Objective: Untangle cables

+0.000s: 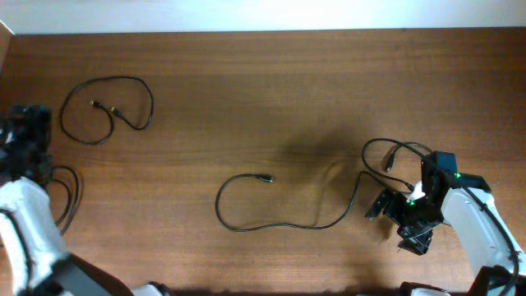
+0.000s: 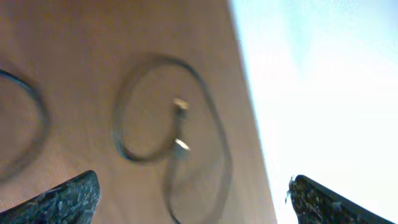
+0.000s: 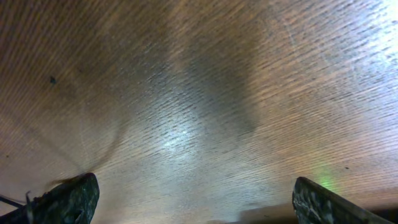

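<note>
Right claw (image 3: pixel 195 180): jaws spread wide, nothing between them, hovering low over bare wood at the right of the table (image 1: pixel 246 99).
Left claw (image 2: pixel 193 180): also released and empty, looking down on a coil by the table's edge.
Far-left cord (image 1: pixel 149 105): lies in a loose loop, both metal-tipped plugs tucked inside the ring, close to another coiled cord.
Centre cord (image 1: pixel 271 228): one long open curve, plug end curled back at mid-table, the other end running up toward the right arm.
Right-hand cord (image 1: pixel 378 141): a small arc just beside the right arm; whether it crosses the centre cord's end, I cannot tell.
Handling: my read is light, limp and springy. It'll drag and flop rather than lift stiffly, and a thin round jacket may slide through the pads.
Where to grip: near a plug looks best, where the moulded end gives a stop, or mid-span on a straight run.
Surfaces: matte black cords, bright connector tips, warm brown wood grain with a soft sheen.
</note>
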You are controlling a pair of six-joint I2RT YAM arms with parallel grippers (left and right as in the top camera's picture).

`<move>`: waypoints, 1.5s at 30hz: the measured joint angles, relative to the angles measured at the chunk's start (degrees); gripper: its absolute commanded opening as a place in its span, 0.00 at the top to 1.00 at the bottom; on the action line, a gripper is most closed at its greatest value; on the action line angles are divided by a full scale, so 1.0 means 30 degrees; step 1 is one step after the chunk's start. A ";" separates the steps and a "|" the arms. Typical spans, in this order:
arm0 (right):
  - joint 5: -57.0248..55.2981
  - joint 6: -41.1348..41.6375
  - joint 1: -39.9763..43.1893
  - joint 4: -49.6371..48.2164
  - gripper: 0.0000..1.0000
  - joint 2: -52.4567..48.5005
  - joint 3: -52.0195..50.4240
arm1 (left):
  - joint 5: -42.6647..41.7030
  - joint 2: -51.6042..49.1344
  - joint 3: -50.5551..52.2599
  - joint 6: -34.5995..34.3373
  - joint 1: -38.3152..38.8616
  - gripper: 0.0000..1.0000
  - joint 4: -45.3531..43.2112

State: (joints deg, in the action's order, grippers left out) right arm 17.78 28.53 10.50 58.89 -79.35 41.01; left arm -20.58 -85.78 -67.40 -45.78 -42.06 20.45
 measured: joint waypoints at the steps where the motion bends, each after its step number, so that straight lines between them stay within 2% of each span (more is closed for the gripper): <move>1: 0.0007 -0.0007 0.0000 -0.0015 0.01 0.0000 0.0000 | -0.0379 0.0780 -0.0036 0.0007 0.0874 0.01 0.0372; 6: 0.0000 0.0000 0.0000 0.0000 0.01 0.0000 0.0000 | -0.1362 0.4255 -0.0131 0.0029 0.7723 0.00 0.2725; 12: 0.0007 0.0000 0.0000 -0.0007 0.01 0.0000 -0.0007 | -0.1362 0.4911 -0.0248 0.0022 1.4185 0.01 0.7140; 17: 0.0000 0.0000 0.0000 0.0000 0.02 0.0000 -0.0007 | 0.0714 0.4911 -0.0248 0.0022 1.7471 0.01 0.9530; 20: 0.0000 -0.0007 0.0000 -0.0007 0.01 0.0000 -0.0007 | 0.3184 0.4794 0.0372 0.0022 1.9001 0.01 0.9894; 23: 0.0000 0.0000 0.0000 -0.0007 0.01 0.0000 -0.0007 | 0.4692 0.3767 0.1472 0.0022 1.9846 0.01 0.9989; 26: 0.0000 -0.0007 0.0000 -0.0015 0.01 0.0000 -0.0007 | 0.5071 0.2579 0.2011 0.0022 2.0116 0.01 1.0025; 33: 0.0000 0.0000 0.0000 -0.0015 0.01 0.0000 -0.0007 | 0.4415 -0.2229 0.2171 0.0022 2.0334 0.01 1.0040; 36: 0.0000 0.0000 0.0000 -0.0007 0.01 0.0000 -0.0007 | 0.3650 -0.3570 0.2178 -0.0146 2.0429 0.08 1.0040; 42: 0.0000 0.0000 0.0000 -0.0007 0.01 0.0000 -0.0007 | 0.3337 -0.4415 0.2193 -0.4313 2.0429 0.04 0.9530; 43: 0.0000 0.0000 0.0000 -0.0015 0.02 0.0000 -0.0007 | 0.3293 -0.4415 0.2200 -0.4590 2.0429 0.05 0.9311; 44: 0.0007 0.0000 0.0000 -0.0015 0.01 0.0000 -0.0007 | 0.3286 -0.4415 0.2229 -0.4816 2.0429 0.14 0.8859; 45: 0.0007 -0.0007 0.0000 -0.0015 0.01 0.0000 -0.0007 | 0.3279 -0.4415 0.2251 -0.4991 2.0429 0.16 0.8123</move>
State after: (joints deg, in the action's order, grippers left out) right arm 17.80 28.51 10.50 58.85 -79.35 40.99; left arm -10.74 -99.02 -60.64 -60.75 19.22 44.82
